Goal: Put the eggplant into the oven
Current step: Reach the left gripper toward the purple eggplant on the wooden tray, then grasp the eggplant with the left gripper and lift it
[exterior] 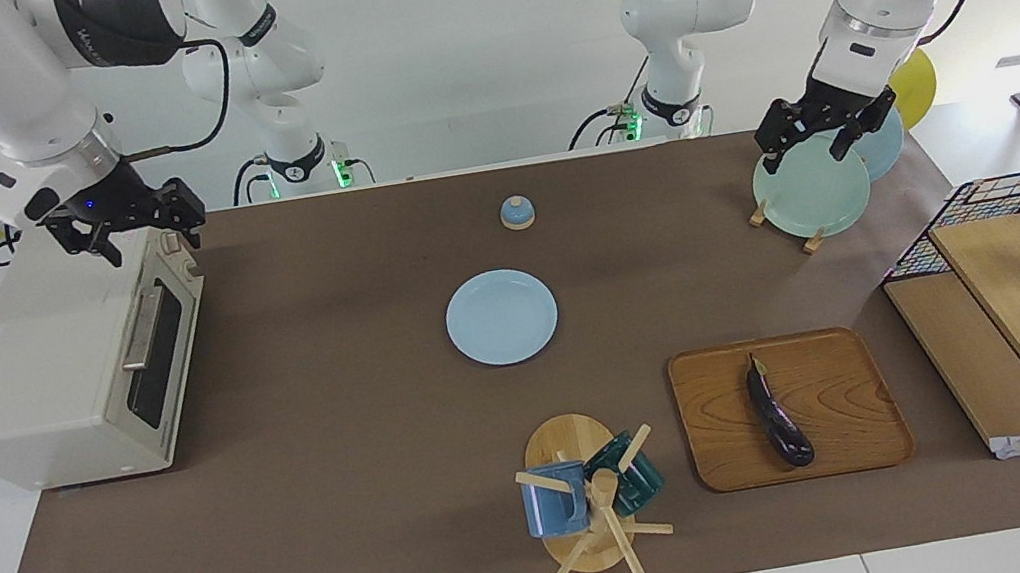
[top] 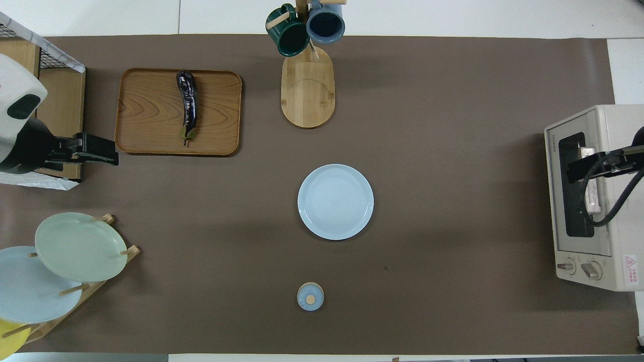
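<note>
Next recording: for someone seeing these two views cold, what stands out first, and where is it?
The dark eggplant lying alone on a wooden tray toward the left arm's end of the table. Then the cream oven at the right arm's end, door closed, with the open right gripper up over it. The open left gripper hangs over the green plate in the plate rack, holding nothing.

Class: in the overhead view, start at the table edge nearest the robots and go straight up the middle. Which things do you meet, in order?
Small blue lidded knob piece → light blue plate → wooden mug stand → the two mugs hanging on it.
</note>
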